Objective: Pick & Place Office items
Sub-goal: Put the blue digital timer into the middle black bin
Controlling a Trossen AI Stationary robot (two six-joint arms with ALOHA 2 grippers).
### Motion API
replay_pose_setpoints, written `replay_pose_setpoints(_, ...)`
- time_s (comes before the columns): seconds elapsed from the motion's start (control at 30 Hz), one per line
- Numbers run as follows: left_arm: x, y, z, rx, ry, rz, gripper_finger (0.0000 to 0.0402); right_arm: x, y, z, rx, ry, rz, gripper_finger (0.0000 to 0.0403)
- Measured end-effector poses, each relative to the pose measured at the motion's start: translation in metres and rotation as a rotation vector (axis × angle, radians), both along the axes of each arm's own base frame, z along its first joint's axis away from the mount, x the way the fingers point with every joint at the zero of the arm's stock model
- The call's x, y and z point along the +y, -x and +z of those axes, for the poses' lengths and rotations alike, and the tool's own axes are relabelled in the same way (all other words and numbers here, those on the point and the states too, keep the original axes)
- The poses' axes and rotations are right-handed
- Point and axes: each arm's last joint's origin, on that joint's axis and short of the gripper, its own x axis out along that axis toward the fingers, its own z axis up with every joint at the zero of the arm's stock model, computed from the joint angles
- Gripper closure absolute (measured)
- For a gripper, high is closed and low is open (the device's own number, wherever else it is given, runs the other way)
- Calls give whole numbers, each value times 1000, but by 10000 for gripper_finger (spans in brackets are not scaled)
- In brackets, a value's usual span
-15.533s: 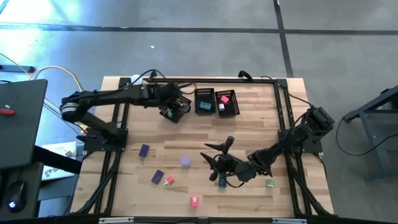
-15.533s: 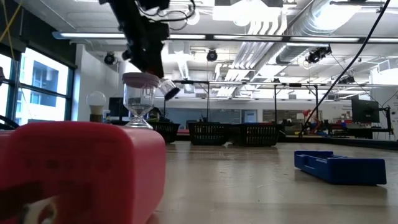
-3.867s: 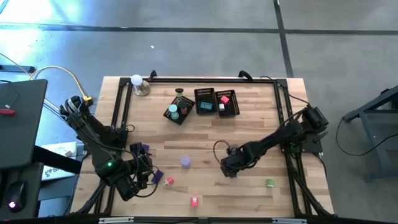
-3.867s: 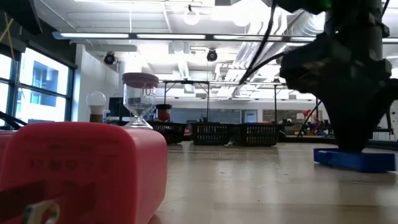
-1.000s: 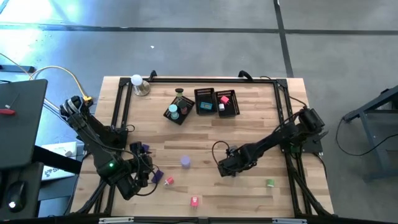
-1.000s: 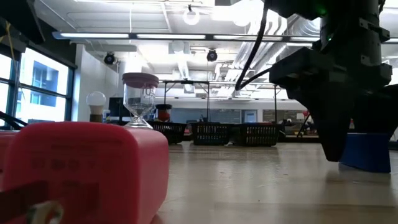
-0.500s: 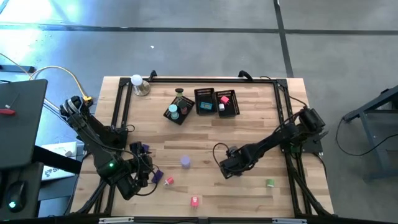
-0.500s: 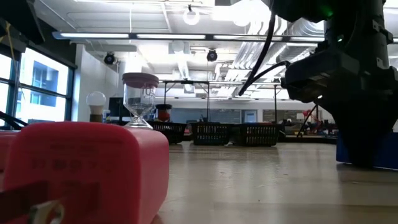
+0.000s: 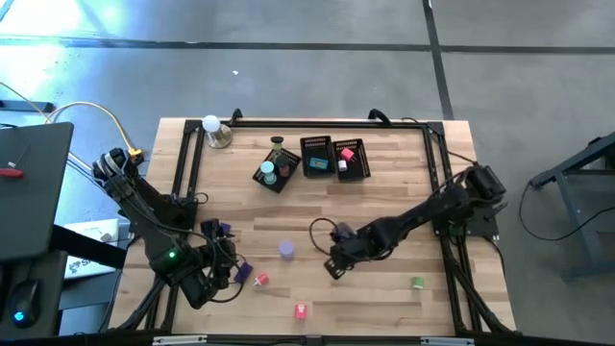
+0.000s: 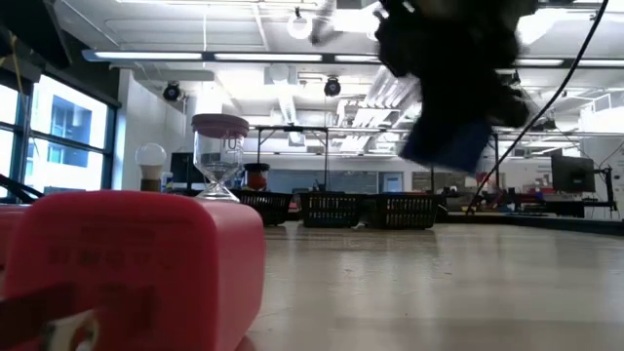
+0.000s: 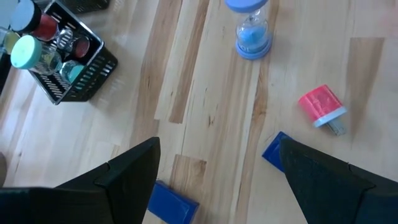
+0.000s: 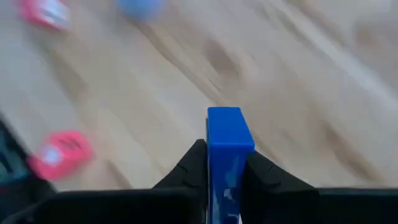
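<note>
Blue block (image 12: 229,149): held upright between the right gripper (image 12: 225,167)'s jaws, which pinch its two flat sides; in the low view the block (image 10: 447,144) hangs clear above the surface (image 10: 409,283). In the high view this gripper (image 9: 335,261) sits near mid-surface, just right of the lavender hourglass (image 9: 286,250).

Surroundings of the held block: a pink-red piece (image 12: 59,154) and a second, blurred one (image 12: 43,11) lie on the wood beyond it, with the hourglass top (image 12: 140,6) further off. A green piece (image 9: 417,283) lies well apart toward the right edge, a pink piece (image 9: 300,310) near the front edge, and another (image 9: 260,280) left of the hourglass.

Left gripper (image 9: 213,271): at the front-left of the surface, jaws spread wide over a dark blue block (image 11: 173,203); a second blue block (image 11: 273,151), a red piece (image 11: 321,107) and the hourglass (image 11: 251,28) lie beyond.

Three black mesh baskets (image 9: 316,156) line the far edge, the leftmost (image 11: 73,65) holding short cylinders. A white ball on a metal base (image 9: 212,129) stands at the far-left corner.

Change from one second earlier: the block stood on the surface at the low view's right edge; it is now lifted, and the right gripper has shifted leftward. The left arm is unchanged.
</note>
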Motion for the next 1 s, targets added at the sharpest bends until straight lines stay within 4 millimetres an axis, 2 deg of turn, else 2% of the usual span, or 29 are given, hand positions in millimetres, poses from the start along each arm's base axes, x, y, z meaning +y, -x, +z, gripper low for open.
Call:
replay_pose_setpoints(0.1, -1, -1, 0, -13, 8, 1, 80, -12, -16, 21, -96, 101, 53, 365)
replay_pose_setpoints(0.23, -2, -2, 0, -21, 22, 1, 80, -40, -36, 46, -167, 181, 106, 364)
replay_pose_setpoints(0.43, -5, -4, 1, -34, 55, -6, 80, -102, -56, 77, -239, 224, 140, 365)
replay_pose_setpoints(0.57, -5, -4, 1, -34, 54, -6, 80, -149, -60, 88, -262, 316, 128, 364)
replay_pose_setpoints(0.67, -5, -4, 1, -37, 55, -3, 80, -186, -59, 87, -242, 398, 67, 365)
replay_pose_setpoints(0.8, -5, -4, 1, -37, 54, -3, 80, -232, -53, 76, -173, 425, -20, 364)
replay_pose_setpoints(0.9, -5, -4, 1, -35, 48, -10, 80, -260, -51, 64, -136, 420, -71, 365)
replay_pose_setpoints(1.0, -4, -5, 1, -39, 24, -26, 80, -280, -54, 42, -96, 399, -76, 365)
